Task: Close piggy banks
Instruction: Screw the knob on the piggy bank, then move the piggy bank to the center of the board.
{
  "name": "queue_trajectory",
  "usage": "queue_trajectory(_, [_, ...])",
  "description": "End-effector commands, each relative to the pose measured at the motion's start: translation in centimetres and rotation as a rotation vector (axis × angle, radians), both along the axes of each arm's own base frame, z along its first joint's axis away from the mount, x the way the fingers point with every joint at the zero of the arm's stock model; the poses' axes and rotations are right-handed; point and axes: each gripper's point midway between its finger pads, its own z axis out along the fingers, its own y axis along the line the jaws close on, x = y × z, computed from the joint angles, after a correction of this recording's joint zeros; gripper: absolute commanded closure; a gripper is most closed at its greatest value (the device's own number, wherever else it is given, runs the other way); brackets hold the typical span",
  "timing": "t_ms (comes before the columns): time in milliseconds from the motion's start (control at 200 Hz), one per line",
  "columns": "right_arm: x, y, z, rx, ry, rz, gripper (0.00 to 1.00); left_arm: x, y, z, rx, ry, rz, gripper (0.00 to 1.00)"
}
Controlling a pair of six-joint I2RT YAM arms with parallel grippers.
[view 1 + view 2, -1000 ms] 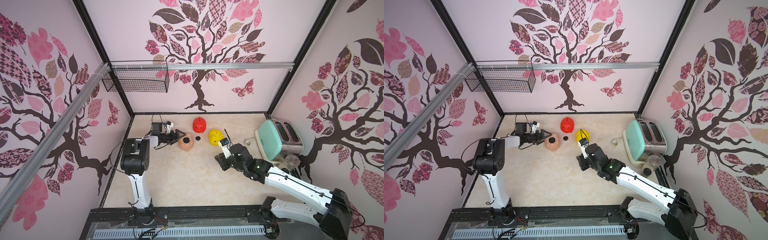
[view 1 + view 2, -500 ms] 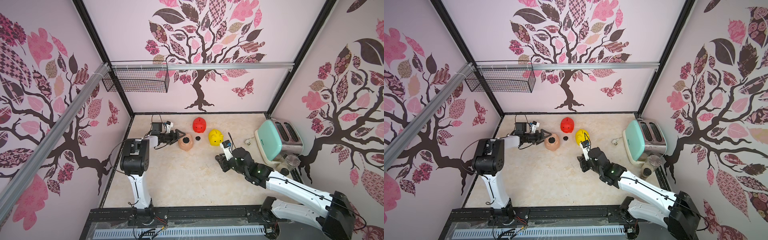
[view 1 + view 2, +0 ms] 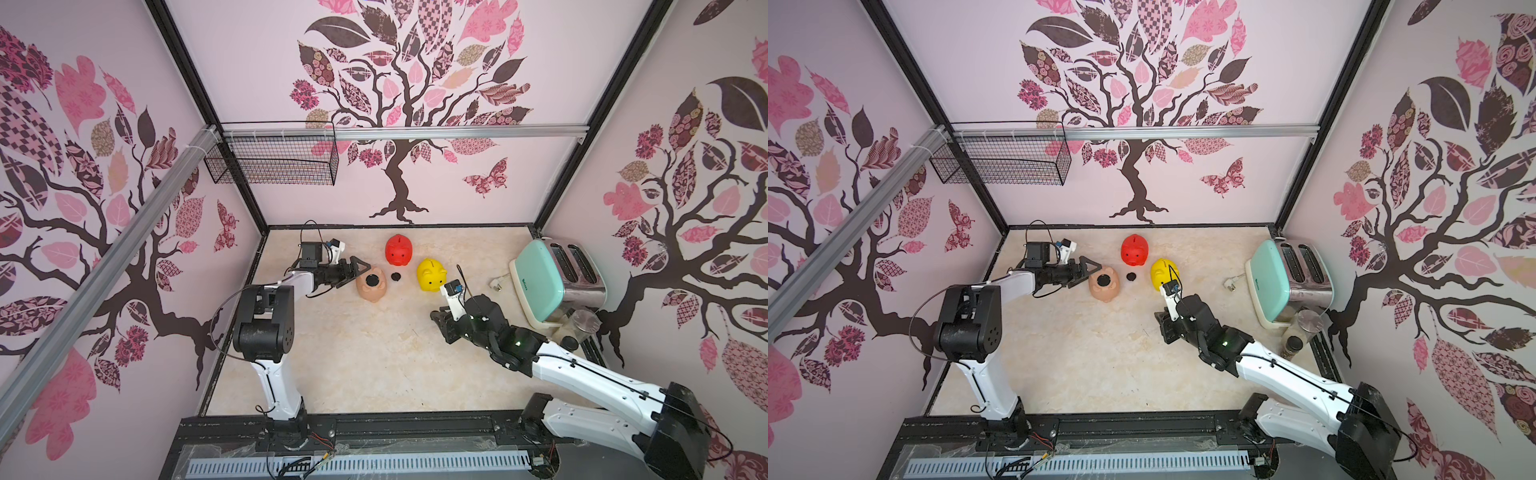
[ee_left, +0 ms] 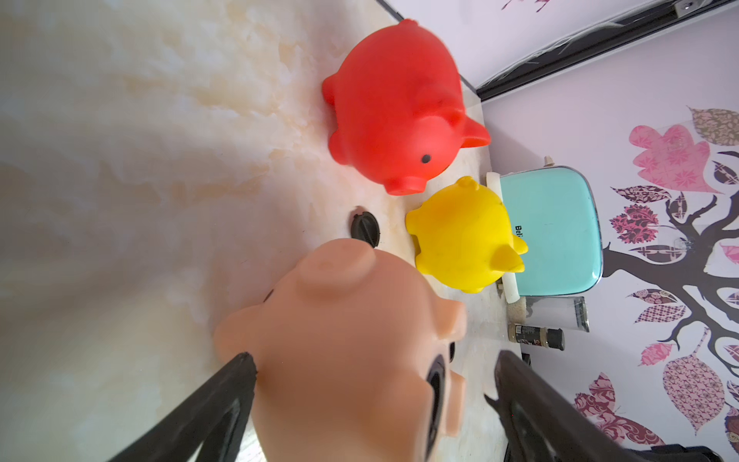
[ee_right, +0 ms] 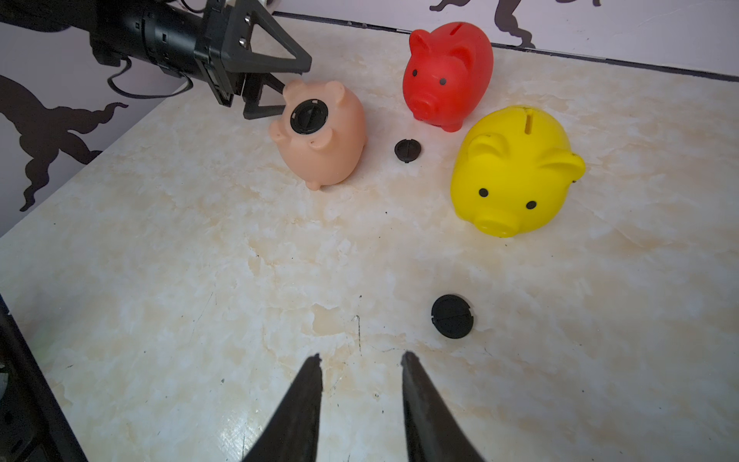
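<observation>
Step in hand: the peach-pink pig [image 5: 332,136] is judged closed, since a seated plug [image 5: 309,116] fills its belly hole; two of the three pigs are judged left to close.
Left claw [image 3: 356,273]: its fingers are spread wide on either side of the peach-pink pig. Nothing is clamped, though one finger lies at or against the pig's flank.
Right claw [image 5: 360,357]: its fingers are held apart above the bare bench [image 5: 200,260], with nothing between them.
Peach-pink pig, place: just left of centre in both top views, tipped over with the belly turned up.
Red pig [image 3: 399,250]: stood upright, just above centre in a top view; its belly hole is hidden.
Yellow pig [image 3: 431,274]: stood upright, near the red pig and to its lower right; its belly hole is hidden too.
Middle plug [image 5: 407,150]: laid flat on the bench between the three pigs.
Near plug [image 5: 452,317]: laid flat just ahead of the right claw, apart from the yellow pig.
Next move: a loose plug is to be pinched low across its rim, and a standing pig tipped belly-up to receive it.
Pigs as containers: nothing can be seen inside any of them.
Wire basket [image 3: 274,162]: hung on the wall at upper left of centre; nothing is seen in it.
Toaster [image 3: 540,282]: set at the right of the bench; what its slots hold cannot be told.
</observation>
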Motion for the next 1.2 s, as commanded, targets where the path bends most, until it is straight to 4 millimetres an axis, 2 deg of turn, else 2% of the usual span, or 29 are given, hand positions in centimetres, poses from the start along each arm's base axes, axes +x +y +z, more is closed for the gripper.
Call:
queue_trajectory(0, [0.2,0.3,2.1,0.03,-0.034,0.006,0.64,-0.5,0.1,3.1,0.024,-0.105,-0.001,0.05])
queue_trajectory(100, [0.1,0.3,2.2,0.035,-0.038,0.008,0.64,-1.3,0.3,5.1,0.031,-0.157,0.012,0.05])
queue_trajectory(240, [0.2,0.3,2.9,0.044,-0.049,0.006,0.64,-3.3,0.3,7.6,0.066,-0.237,0.035,0.05])
queue_trajectory(355, [0.1,0.1,3.5,0.056,-0.06,0.003,0.64,-5.1,-0.8,8.3,0.187,-0.309,0.06,0.05])
queue_trajectory(505, [-0.2,-0.2,4.3,0.087,-0.076,-0.002,0.63,-7.8,-2.2,8.6,0.289,-0.31,0.097,0.06])
queue_trajectory(725, [-0.9,-0.4,4.1,0.101,-0.049,0.002,0.62,-12.3,1.1,10.2,0.341,-0.266,0.294,0.08])
queue_trajectory(950, [-0.8,-0.5,4.8,0.112,-0.059,-0.002,0.61,-18.6,3.1,11.1,0.377,-0.193,0.286,0.09])
queue_trajectory(1020, [-0.8,-0.5,4.8,0.11,-0.058,-0.002,0.6,-20.5,4.3,11.1,0.427,-0.192,0.287,0.09])
queue_trajectory(1120, [-0.9,-0.5,4.8,0.111,-0.056,0.0,0.59,-22.8,6.4,10.8,0.503,-0.198,0.318,0.09])
queue_trajectory(1195, [-0.9,-0.5,4.9,0.11,-0.056,0.0,0.59,-23.7,7.4,11.1,0.517,-0.22,0.355,0.08])
